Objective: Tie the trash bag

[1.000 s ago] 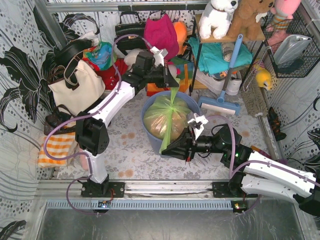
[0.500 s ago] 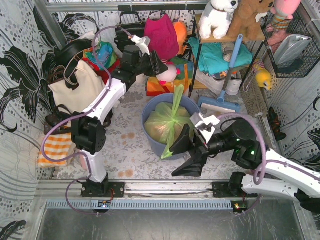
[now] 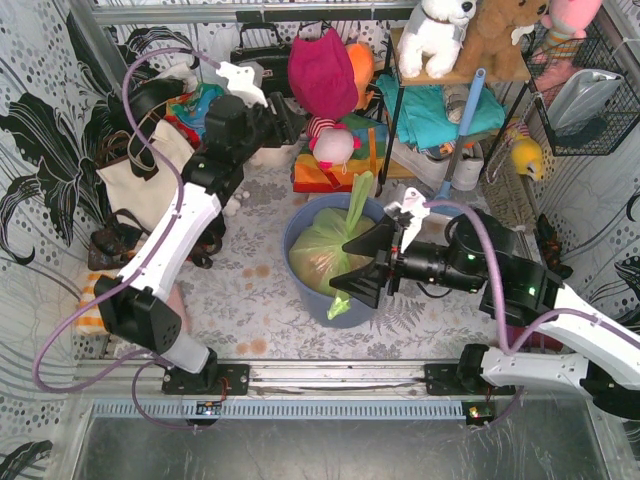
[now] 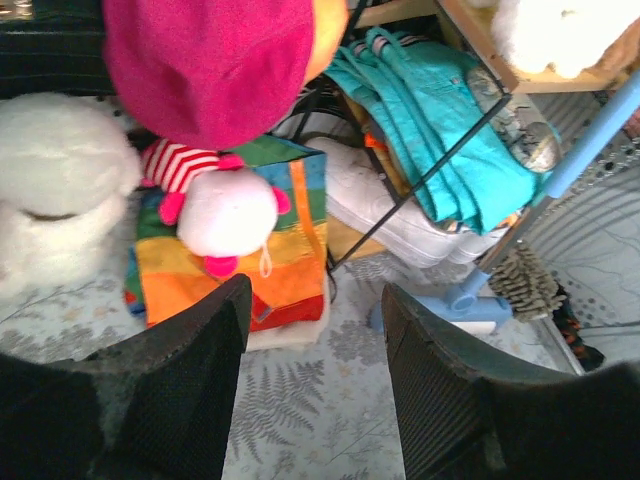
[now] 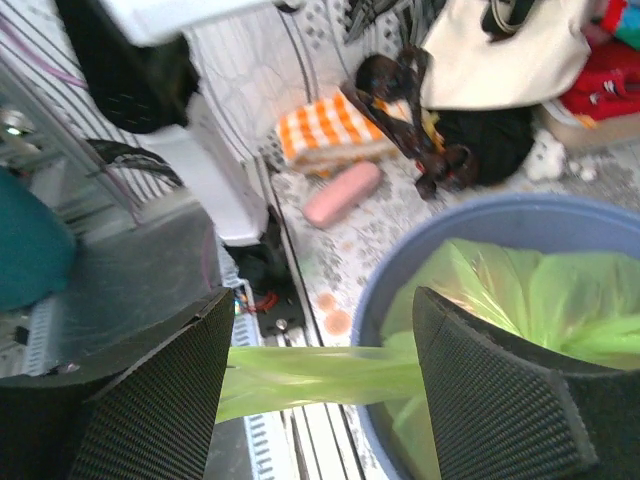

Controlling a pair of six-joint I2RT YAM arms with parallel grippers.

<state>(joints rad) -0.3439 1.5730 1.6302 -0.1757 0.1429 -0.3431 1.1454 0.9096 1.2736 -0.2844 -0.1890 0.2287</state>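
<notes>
Sitting in the round blue-grey bin [image 3: 302, 282] near the middle of the patterned table [image 3: 250, 290], the trash bag [image 3: 325, 242] is recorded as thin, translucent light green, with tan crumpled paper seen through it. Two twisted tails are noted. The upper tail [image 3: 360, 195] is stood up at the bag's far side. The lower tail [image 3: 335, 300] is draped over the near rim and hung down the bin's outer wall.

The left gripper [image 3: 292, 120] is held high beyond the bin's far-left side, well apart from the bag. Its jaws are spread and nothing is held between them. Past its fingers [image 4: 190, 390], a rainbow-striped bag [image 4: 280, 250], a white plush toy [image 4: 232, 215] and a teal cloth [image 4: 440, 130] are seen.

The right gripper [image 3: 352, 266] is placed over the near right rim of the bin and pointed toward the bag. Its jaws are spread wide. From the right wrist, the lower tail [image 5: 320, 372] is seen stretched across the gap between the fingers [image 5: 150, 400], unpinched. Whether it is touched cannot be told.

Also listed on the table are a pink case [image 5: 340, 195], an orange checked cloth [image 5: 320, 130] and a cream tote bag [image 5: 500, 50].
</notes>
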